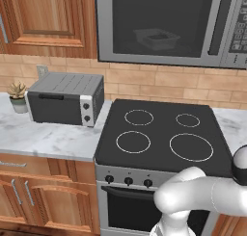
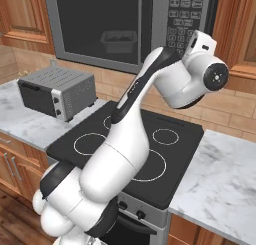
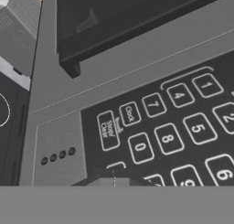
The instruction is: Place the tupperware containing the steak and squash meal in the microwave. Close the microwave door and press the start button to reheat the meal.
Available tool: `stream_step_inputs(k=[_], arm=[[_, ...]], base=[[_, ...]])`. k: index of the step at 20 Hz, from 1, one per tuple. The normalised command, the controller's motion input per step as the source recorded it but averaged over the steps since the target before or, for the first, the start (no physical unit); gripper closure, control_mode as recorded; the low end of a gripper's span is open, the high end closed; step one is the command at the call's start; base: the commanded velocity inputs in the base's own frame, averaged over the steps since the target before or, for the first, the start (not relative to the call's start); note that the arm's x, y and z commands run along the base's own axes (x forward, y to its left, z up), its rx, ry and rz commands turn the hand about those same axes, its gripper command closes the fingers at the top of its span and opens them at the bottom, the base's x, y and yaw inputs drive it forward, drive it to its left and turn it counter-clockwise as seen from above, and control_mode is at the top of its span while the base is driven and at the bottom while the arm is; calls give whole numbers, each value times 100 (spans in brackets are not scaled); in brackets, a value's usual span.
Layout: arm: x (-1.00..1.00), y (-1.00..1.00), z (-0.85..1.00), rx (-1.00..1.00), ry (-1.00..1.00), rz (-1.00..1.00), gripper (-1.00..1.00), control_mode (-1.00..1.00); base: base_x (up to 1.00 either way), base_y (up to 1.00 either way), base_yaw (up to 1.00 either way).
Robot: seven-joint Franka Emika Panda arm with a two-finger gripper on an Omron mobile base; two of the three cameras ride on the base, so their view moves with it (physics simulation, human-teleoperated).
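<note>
microwave [image 1: 164,57]: mounted above the stove, between wooden cabinets, grey steel frame
microwave door [image 1: 159,23]: shut flat against the frame, dark window, dark vertical bar handle [image 1: 219,23] at its right edge
tupperware [image 1: 155,38]: inside the microwave, seen dim through the glass, roughly centre of the cavity; also in right base view [image 2: 119,40]
steak and squash meal [image 1: 157,36]: dark shape in the tub, colour not readable through the glass
keypad [image 2: 182,16]: strip right of the door; hand view shows digits up close [image 3: 169,138], plus Clock [image 3: 130,113] and Stop/Clear [image 3: 108,130] buttons
gripper [image 3: 114,179]: fingers pressed together, nothing held; dark tip right at the keypad, low on the panel near the bottom row; contact cannot be told
arm [image 2: 150,89]: rises over the stove, hand [image 2: 202,54] up against the keypad area
stove [image 1: 164,134]: black glass top, four ring burners, bare, under the microwave
toaster oven [image 1: 65,99]: small grey, on the marble counter [image 1: 43,138] left of the stove, door shut
plant [image 1: 18,96]: small potted, far left of counter, just beside the toaster oven
</note>
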Motion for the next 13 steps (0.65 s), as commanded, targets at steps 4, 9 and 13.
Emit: stream_step_inputs(k=[4,9,13], arm=[[19,-25,-6,0,0,0,100,-100],[22,-16,-19,0,-1,0,100,-100],[28,-1,-40,-2,-5,-1,100,-100]], base=[[0,0,0],[0,0,0],[0,0,0]])
